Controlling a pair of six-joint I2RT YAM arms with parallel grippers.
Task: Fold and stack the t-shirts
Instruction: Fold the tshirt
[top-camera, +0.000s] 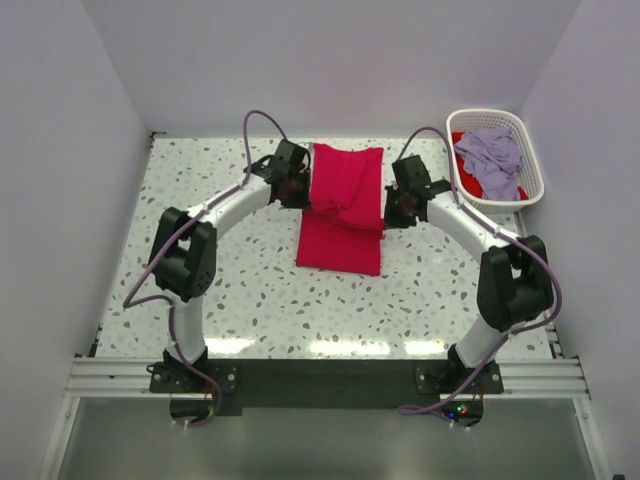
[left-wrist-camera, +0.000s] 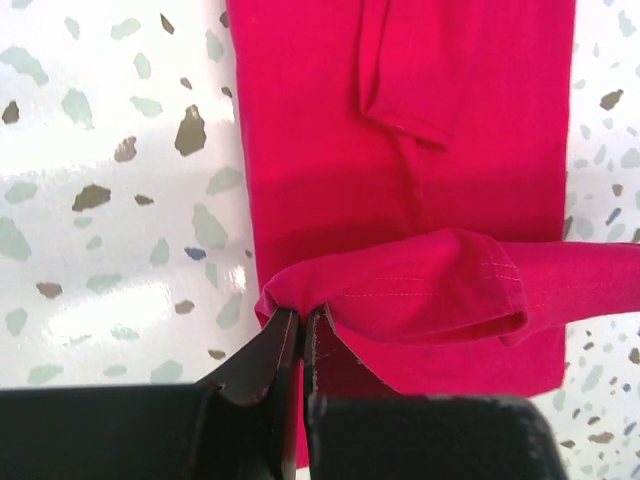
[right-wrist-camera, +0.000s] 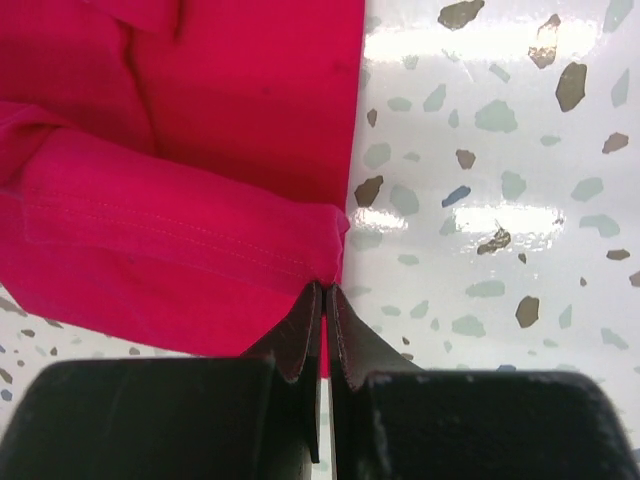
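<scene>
A crimson red t-shirt (top-camera: 342, 205) lies as a long folded strip in the middle of the table. My left gripper (top-camera: 296, 190) is shut on its left edge; in the left wrist view (left-wrist-camera: 301, 318) the jaws pinch a lifted fold of red cloth (left-wrist-camera: 420, 280). My right gripper (top-camera: 400, 205) is shut on the right edge; in the right wrist view (right-wrist-camera: 324, 292) the jaws pinch the corner of a lifted fold (right-wrist-camera: 170, 225). The held hem is raised across the shirt's middle. A pale lavender t-shirt (top-camera: 490, 152) lies over another red one (top-camera: 492, 185) in the basket.
A white slotted plastic basket (top-camera: 529, 150) stands at the back right of the speckled table (top-camera: 230, 290). White walls close in the table on the left, back and right. The arm bases sit on a metal rail (top-camera: 320, 375) at the near edge.
</scene>
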